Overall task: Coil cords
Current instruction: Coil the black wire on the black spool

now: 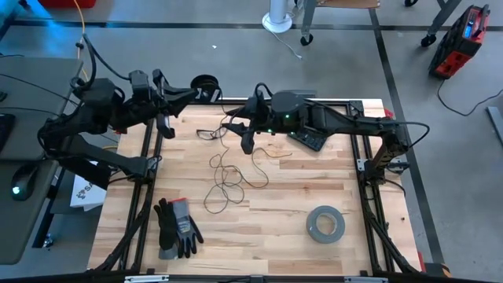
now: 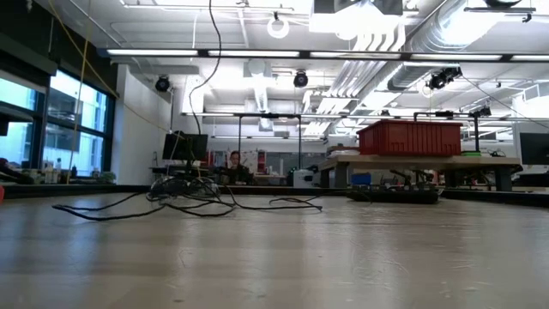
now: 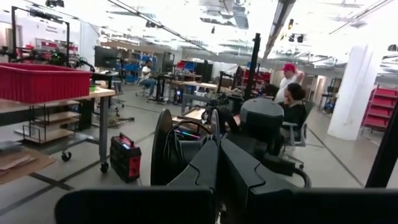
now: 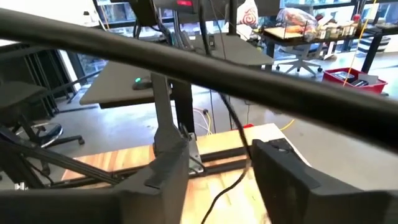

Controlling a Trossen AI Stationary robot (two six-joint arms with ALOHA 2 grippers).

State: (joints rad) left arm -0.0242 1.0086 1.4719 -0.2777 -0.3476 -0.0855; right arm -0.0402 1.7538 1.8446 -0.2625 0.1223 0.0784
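Right pincer (image 1: pixel 240 134) first: hovering above the far middle of the surface (image 1: pixel 299 189), fingers apart, clamped on nothing. In the right wrist view, a thin dark strand of the cord (image 4: pixel 227 185) running between the two fingers; touching them or not, cannot tell.

Out toward 10 o'clock from there, the left pincer (image 1: pixel 194 93), fingers together, clamped as it seems on the small black spool (image 1: pixel 206 83). Held in the air just beyond the far edge of the surface. Some turns of wire visible on the spool in the left wrist view.

Toward 6 o'clock from the right pincer, most of the cord lying loose on the wood, in irregular loops with one tangle, reaching to about the middle of the surface. Farther out, at 4 o'clock, a grey tape roll (image 1: pixel 324 225), well apart from the cord. At 7 o'clock, a pair of gloves (image 1: pixel 177 228) close to the left edge.

Judged from this: task begun but far from finished. Done: spool taken up, a small part wound. Left: to guide the long loose rest between the fingers of the right pincer and wind it onto the spool, probably without pulling the tangle tight.
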